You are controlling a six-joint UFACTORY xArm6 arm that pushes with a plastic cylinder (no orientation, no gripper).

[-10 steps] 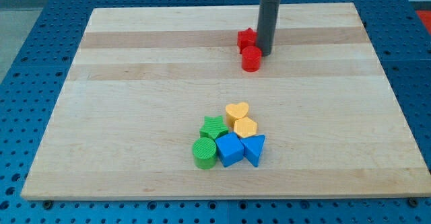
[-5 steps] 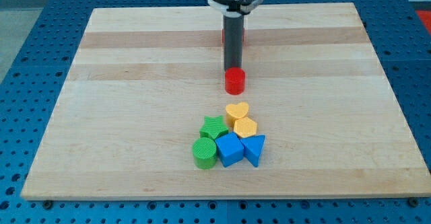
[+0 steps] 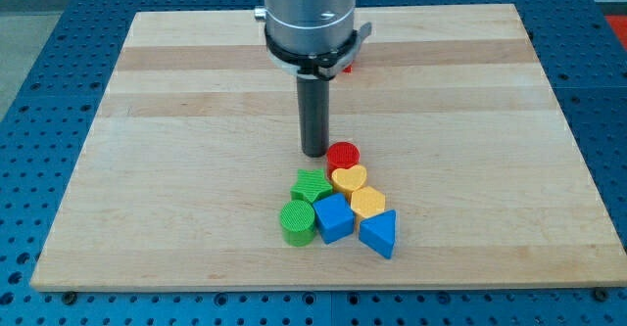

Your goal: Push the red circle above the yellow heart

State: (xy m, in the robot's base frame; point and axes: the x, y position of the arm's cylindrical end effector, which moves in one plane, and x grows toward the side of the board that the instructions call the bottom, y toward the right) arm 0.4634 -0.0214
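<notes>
Wood board w/ red circle, yellow heart, green star, blue triangle.

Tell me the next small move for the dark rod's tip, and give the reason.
Probably none beyond a short retreat toward the view's top. The red circle block already sits just above the yellow heart block, touching it, and my tip stands right beside the circle's left edge. Pushing further would likely disturb the cluster below.
</notes>
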